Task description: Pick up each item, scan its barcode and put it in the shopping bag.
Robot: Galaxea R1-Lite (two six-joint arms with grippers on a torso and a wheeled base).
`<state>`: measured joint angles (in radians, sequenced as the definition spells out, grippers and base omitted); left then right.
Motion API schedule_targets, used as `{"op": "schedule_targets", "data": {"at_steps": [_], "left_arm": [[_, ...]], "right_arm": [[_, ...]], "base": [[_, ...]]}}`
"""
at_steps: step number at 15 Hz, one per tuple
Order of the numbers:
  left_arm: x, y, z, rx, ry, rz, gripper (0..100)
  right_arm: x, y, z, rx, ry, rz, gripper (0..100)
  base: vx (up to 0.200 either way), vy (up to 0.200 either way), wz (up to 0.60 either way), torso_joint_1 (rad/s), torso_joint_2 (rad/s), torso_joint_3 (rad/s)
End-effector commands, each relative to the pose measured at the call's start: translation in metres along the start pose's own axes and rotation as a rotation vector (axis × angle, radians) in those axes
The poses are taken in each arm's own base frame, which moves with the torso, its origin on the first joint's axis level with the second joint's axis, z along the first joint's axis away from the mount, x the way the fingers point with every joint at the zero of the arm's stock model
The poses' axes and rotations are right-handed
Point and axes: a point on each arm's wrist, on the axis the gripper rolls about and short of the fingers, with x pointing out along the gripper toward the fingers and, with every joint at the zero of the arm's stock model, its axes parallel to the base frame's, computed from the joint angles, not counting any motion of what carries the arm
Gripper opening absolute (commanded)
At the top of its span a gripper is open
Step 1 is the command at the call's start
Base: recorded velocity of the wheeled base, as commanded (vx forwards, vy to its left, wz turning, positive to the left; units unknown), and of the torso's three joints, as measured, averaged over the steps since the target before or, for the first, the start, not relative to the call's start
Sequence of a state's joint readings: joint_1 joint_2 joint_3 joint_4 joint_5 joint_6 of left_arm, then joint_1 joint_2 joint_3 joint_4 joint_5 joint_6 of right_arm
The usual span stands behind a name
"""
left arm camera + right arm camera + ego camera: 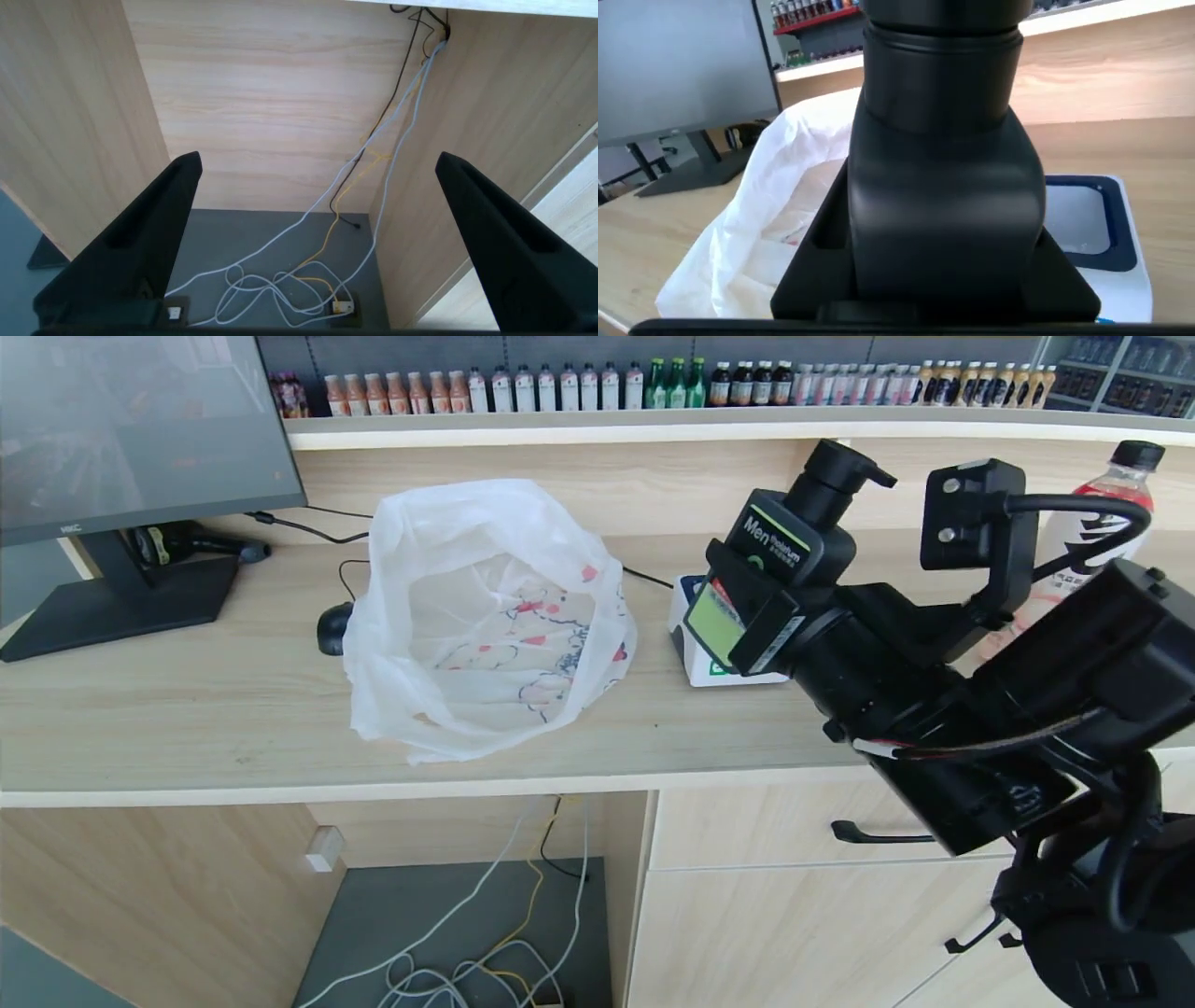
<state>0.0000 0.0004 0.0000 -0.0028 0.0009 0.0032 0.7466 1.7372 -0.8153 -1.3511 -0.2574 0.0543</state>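
Bottle: a black pump bottle [794,537] was held tilted in the air over the right part of the counter [187,709], pump head up and away from the robot. Its lower end showed below the fingers. In the right wrist view its dark back [938,187] was seen close up, cut off at the top.
Right arm: the right gripper [780,616] was clamped on the bottle's body. The exact contact was hard to make out, black on black.
Scanner: a white scanner [695,667] with a blue-rimmed top [1102,224] was set on the counter just under the bottle and was largely covered by it in the head view.
Bag: a white plastic bag [485,616] stood open on the counter, left of the scanner and apart from it. Red and blue print was seen on it. What lay inside could not be told.
Left arm: the left gripper [318,163] was held below the counter, its fingers [140,243] spread wide and empty, with cables [308,280] on the floor beyond.
Mouse: a dark mouse [333,627] was half hidden behind the bag.
Monitor: a monitor [140,429] was cut off at the far left edge. A dark handheld device [187,543] lay by its stand and was hard to identify.
Drink: a clear drink [1102,523] with a black cap was mostly hidden behind the right arm.
Shelf: a row of small bottles [653,387] was lined up behind the counter.
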Motion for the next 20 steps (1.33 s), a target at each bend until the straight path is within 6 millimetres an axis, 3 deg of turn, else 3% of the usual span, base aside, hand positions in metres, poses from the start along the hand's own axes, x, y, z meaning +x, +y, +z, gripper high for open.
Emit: {"op": "schedule_targets", "data": {"at_steps": [1,3,7,10,15,20], "left_arm": [[0.000,0.000,0.000,0.000,-0.001,0.001,100],[0.000,0.000,0.000,0.000,-0.001,-0.001,100],[0.000,0.000,0.000,0.000,-0.001,0.001,100],[0.000,0.000,0.000,0.000,-0.001,0.001,100],[0.000,0.000,0.000,0.000,-0.001,0.001,100],[0.000,0.000,0.000,0.000,-0.001,0.001,100]], "right_arm": [[0.014,0.004,0.011,0.074,-0.018,0.004,0],[0.024,0.000,0.017,0.118,-0.003,0.021,0],[0.059,-0.036,0.019,0.131,0.053,0.147,0],[0.073,-0.043,0.022,0.171,0.108,0.200,0],[0.077,-0.049,0.015,0.228,0.169,0.276,0],[0.084,-0.082,0.001,0.236,0.229,0.322,0]], "base": [[0.000,0.000,0.00,0.000,0.00,0.000],[0.000,0.000,0.00,0.000,0.00,0.000],[0.000,0.000,0.00,0.000,0.00,0.000],[0.000,0.000,0.00,0.000,0.00,0.000],[0.000,0.000,0.00,0.000,0.00,0.000],[0.000,0.000,0.00,0.000,0.00,0.000]]}}
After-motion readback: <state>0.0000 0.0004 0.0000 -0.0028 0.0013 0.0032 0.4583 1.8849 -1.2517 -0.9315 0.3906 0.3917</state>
